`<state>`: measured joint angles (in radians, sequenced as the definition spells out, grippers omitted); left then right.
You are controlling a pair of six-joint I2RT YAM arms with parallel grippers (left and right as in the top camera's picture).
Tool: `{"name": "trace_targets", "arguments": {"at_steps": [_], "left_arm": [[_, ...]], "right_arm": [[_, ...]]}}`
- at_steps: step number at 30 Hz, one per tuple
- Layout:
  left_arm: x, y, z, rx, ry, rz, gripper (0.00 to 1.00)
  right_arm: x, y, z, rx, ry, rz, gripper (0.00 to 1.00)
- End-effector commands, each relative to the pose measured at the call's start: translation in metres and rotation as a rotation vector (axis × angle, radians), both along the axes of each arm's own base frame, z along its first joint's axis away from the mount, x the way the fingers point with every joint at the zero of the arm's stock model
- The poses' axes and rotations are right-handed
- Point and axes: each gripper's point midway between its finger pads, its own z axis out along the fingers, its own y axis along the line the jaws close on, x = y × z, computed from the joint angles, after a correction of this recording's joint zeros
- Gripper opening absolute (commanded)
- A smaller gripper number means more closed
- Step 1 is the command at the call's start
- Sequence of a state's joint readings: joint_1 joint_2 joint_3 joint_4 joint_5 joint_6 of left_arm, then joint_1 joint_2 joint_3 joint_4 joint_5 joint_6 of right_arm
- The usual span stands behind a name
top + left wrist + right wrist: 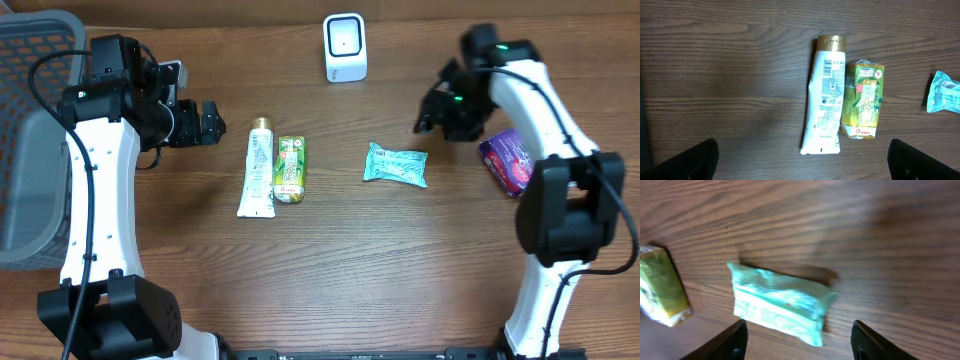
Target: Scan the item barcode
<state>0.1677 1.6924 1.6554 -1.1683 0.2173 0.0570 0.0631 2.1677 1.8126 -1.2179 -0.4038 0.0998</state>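
Teal crinkled plastic packet is left unheld on the wooden table, apart from the white box-shaped scanner. It should be pinched across its narrow side, barcode uncovered, by the right gripper, its jaws spread and empty, as are those of the left gripper. Counted: one packet, one scanner, one white gold-capped tube, one green carton, one purple pouch.

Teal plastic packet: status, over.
Left gripper open, empty. Right gripper open, empty, beside teal plastic packet. Packet flat on wooden table, untouched. Nothing between it and white scanner.
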Motion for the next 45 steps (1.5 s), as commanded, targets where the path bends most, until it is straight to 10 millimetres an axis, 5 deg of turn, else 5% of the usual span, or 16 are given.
{"name": "trace_targets", "arguments": {"at_steps": [1, 7, 21, 29, 35, 39, 45], "left_arm": [[-0.003, -0.001, 0.012, -0.007, -0.032, 0.010, 1.00], [-0.003, -0.001, 0.012, -0.007, -0.032, 0.010, 1.00], [-0.003, -0.001, 0.012, -0.007, -0.032, 0.010, 1.00], [-0.003, -0.001, 0.012, -0.007, -0.032, 0.010, 1.00], [-0.003, -0.001, 0.012, -0.007, -0.032, 0.010, 1.00], [-0.003, -0.001, 0.012, -0.007, -0.032, 0.010, 1.00], [-0.003, -0.001, 0.012, -0.007, -0.032, 0.010, 1.00]], "right_arm": [[-0.016, 0.017, 0.001, 0.195, 0.019, 0.029, 0.67], [-0.036, 0.018, -0.040, 0.205, 0.059, 0.018, 0.68], [-0.068, 0.060, -0.091, 0.397, 0.070, -0.045, 0.64], [-0.062, 0.058, -0.096, 0.361, 0.035, -0.036, 0.11], [-0.056, 0.051, -0.100, 0.322, 0.010, -0.043, 0.04], [-0.046, 0.042, -0.088, 0.321, -0.009, -0.056, 0.04], [-0.038, 0.037, -0.013, 0.280, -0.144, 0.099, 0.04]]}}
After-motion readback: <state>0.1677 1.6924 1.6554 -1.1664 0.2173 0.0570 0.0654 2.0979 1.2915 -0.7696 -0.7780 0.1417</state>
